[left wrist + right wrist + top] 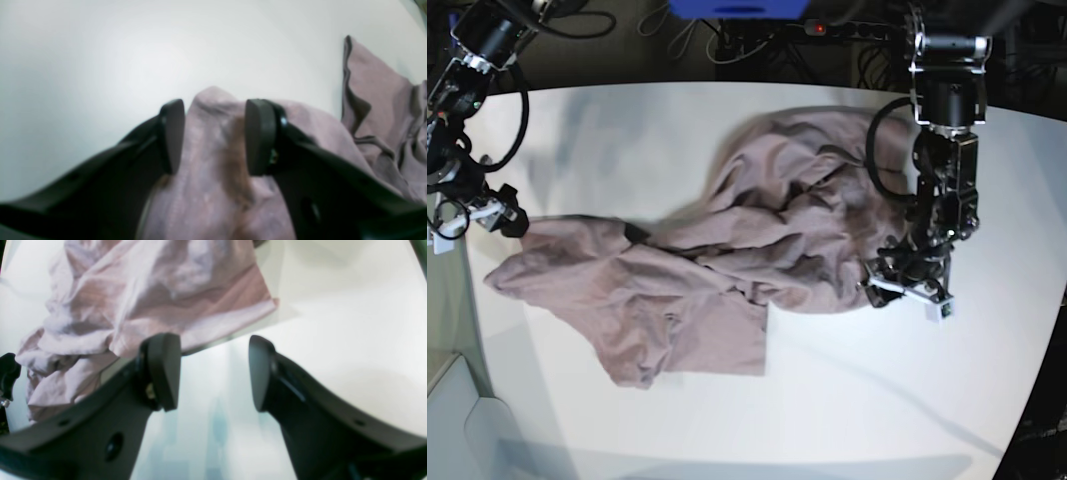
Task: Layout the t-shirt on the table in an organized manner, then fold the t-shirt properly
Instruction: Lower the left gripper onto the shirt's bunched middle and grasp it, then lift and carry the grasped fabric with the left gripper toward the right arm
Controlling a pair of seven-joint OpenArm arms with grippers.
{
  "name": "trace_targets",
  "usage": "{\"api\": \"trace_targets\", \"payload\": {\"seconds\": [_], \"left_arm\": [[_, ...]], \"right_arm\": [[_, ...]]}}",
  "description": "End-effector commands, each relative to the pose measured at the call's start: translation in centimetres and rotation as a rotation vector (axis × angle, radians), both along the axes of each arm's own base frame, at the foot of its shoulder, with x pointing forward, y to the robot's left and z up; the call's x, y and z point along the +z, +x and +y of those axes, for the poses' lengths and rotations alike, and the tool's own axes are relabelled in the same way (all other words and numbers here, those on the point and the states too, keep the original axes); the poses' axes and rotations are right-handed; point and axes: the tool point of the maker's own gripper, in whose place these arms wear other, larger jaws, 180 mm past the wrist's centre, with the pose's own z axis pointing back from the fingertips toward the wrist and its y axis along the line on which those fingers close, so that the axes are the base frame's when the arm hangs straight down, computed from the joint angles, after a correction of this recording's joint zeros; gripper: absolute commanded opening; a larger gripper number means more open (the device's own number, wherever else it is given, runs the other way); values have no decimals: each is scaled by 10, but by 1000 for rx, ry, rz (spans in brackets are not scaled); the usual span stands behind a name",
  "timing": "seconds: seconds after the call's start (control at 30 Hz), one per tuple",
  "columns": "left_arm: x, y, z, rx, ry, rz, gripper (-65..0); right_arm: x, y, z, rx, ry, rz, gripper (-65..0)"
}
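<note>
The mauve t-shirt (727, 270) lies crumpled and spread unevenly across the middle of the white table (877, 400). My left gripper (905, 288) is at the shirt's right edge. In the left wrist view, my left gripper (215, 133) is open with a raised fold of the shirt (213, 166) between its fingers. My right gripper (487, 212) is near the table's left edge, by the shirt's left corner. In the right wrist view it (215, 373) is open and empty above bare table, and the shirt (150, 290) lies just beyond its left finger.
Cables and a blue object (737, 8) lie along the table's far edge. The table's left edge (467, 300) drops to a grey floor. Bare tabletop shows in front of the shirt and at the far left.
</note>
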Motion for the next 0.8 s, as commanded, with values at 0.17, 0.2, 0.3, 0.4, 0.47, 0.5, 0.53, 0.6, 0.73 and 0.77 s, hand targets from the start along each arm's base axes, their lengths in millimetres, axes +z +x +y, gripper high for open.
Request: {"api": "trace_targets", "payload": {"seconds": [0.17, 0.2, 0.3, 0.4, 0.47, 0.5, 0.53, 0.6, 0.73, 0.77], "left_arm": [[-2, 10, 2, 10, -14, 1, -362], [-4, 10, 2, 11, -14, 6, -362], [-6, 9, 1, 9, -17, 10, -364], [-7, 8, 1, 7, -18, 16, -363], [-8, 8, 1, 5, -19, 20, -367], [-8, 8, 1, 5, -19, 22, -374], [-9, 7, 0, 2, -18, 24, -398], [-11, 6, -13, -40, -3, 27, -521], [-16, 4, -27, -91, 20, 43, -624], [-17, 3, -29, -95, 21, 45, -623]], "right_arm": [[17, 10, -6, 7, -27, -58, -321], [17, 11, -6, 7, -27, -60, -321], [16, 10, -5, 8, -27, -56, -321], [16, 9, -6, 8, -27, -56, -321], [15, 9, -5, 8, -27, -53, -321], [15, 9, -5, 8, -27, -53, -321], [15, 9, -5, 8, -27, -53, -321], [15, 8, -5, 10, -26, -50, -321], [14, 8, -5, 10, -26, -47, -321], [14, 8, -5, 10, -26, -47, -321]]}}
